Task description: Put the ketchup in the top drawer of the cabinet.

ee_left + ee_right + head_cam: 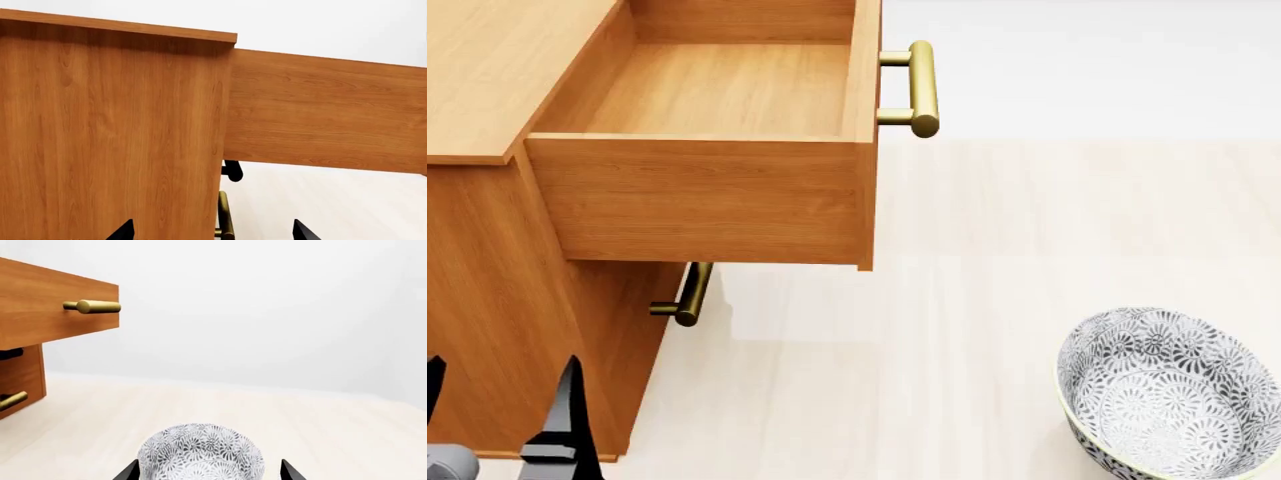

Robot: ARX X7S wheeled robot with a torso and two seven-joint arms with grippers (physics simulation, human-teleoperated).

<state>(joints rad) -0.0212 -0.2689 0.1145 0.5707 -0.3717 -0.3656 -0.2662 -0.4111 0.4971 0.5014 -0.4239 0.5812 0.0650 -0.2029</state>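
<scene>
Left wrist view: the cabinet [113, 135] fills the frame's left, the left gripper [212, 231] spread wide and empty at the bottom edge.

Head view: the top drawer [714, 195] stands pulled out and empty at upper left, a patterned bowl [1168, 395] at lower right.

Right wrist view: the right gripper [210, 471], wide and empty, brackets the bowl at bottom centre.

The ketchup appears in no view, so its look cannot be described; a small tin would likely be rigid, light and smooth, best gripped across its sides.
</scene>
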